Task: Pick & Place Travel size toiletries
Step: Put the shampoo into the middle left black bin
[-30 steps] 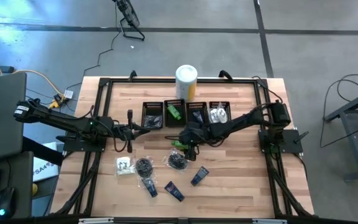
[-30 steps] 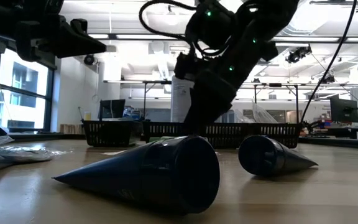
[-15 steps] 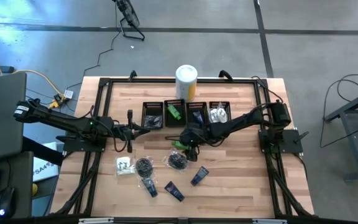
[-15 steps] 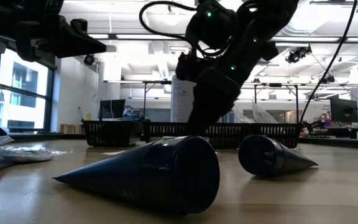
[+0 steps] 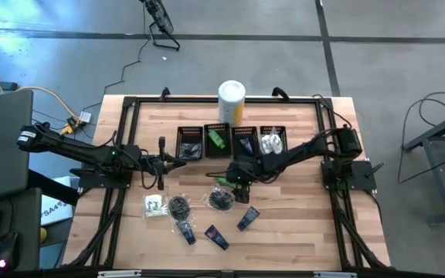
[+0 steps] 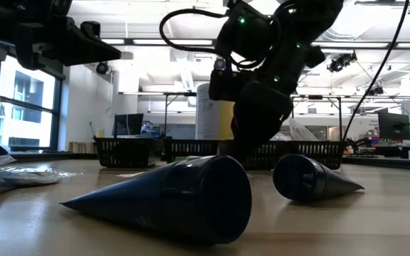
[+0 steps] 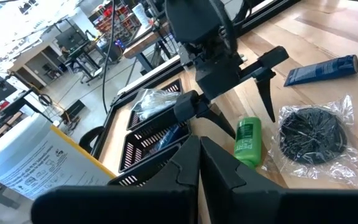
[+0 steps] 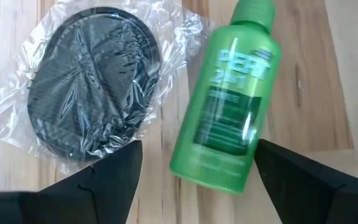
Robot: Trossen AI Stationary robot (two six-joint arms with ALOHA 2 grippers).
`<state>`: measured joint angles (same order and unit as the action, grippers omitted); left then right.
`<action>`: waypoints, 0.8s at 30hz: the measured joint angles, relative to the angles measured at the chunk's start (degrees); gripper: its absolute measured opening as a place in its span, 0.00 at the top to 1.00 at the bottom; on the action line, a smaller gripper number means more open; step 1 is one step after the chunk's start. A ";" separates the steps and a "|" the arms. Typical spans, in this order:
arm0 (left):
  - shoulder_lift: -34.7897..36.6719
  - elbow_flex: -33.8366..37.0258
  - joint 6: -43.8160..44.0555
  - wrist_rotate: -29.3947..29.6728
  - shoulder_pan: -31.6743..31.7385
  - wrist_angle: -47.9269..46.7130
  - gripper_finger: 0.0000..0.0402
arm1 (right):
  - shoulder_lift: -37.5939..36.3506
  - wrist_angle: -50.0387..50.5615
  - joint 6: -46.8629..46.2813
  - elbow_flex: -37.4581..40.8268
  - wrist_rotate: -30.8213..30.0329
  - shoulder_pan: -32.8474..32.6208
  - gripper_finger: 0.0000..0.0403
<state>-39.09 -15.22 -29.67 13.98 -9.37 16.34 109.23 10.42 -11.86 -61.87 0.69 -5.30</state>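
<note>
A bright green bottle (image 8: 229, 118) lies on its side on the wooden table (image 5: 300, 224), beside a black round bundle in a clear bag (image 8: 92, 93). My right gripper (image 8: 197, 177) hangs open above the bottle's bottom end, one finger on each side of it and not touching; the high view shows the gripper (image 5: 230, 179) at the table's middle. My left gripper (image 7: 199, 163) is shut on nothing and held above the table's left half (image 5: 178, 160). Three dark blue tubes (image 5: 216, 237), another black bundle (image 5: 179, 205) and a white sachet (image 5: 155, 205) lie nearer the front edge.
Several black mesh bins (image 5: 190, 141) stand in a row behind the bottle; all of them hold items. A white-and-yellow canister (image 5: 232, 99) stands at the far edge. In the low view, two blue tubes (image 6: 169, 199) lie close to the camera.
My right gripper has tipped to point more steeply down over the green bottle, staying open and nearly in place. The bottle and the other items have not moved.
</note>
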 joint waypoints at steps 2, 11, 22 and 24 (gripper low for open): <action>0.00 0.00 0.00 0.00 0.01 0.00 0.98 | 0.00 -0.27 -0.21 0.00 -0.76 -0.09 0.25; 0.00 0.00 0.00 0.00 0.01 0.00 0.98 | -0.04 -2.10 -0.52 0.00 -0.99 0.20 0.28; 0.00 0.00 0.00 0.00 -0.01 0.00 0.98 | -0.04 -2.09 -0.55 0.00 -0.77 0.20 0.44; 0.00 0.00 0.00 -0.01 -0.01 0.00 0.98 | -0.04 -2.09 -0.55 0.00 -0.77 0.20 0.46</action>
<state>-39.09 -15.22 -29.67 13.96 -9.38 16.34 109.19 8.33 -12.40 -61.87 -0.08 -5.10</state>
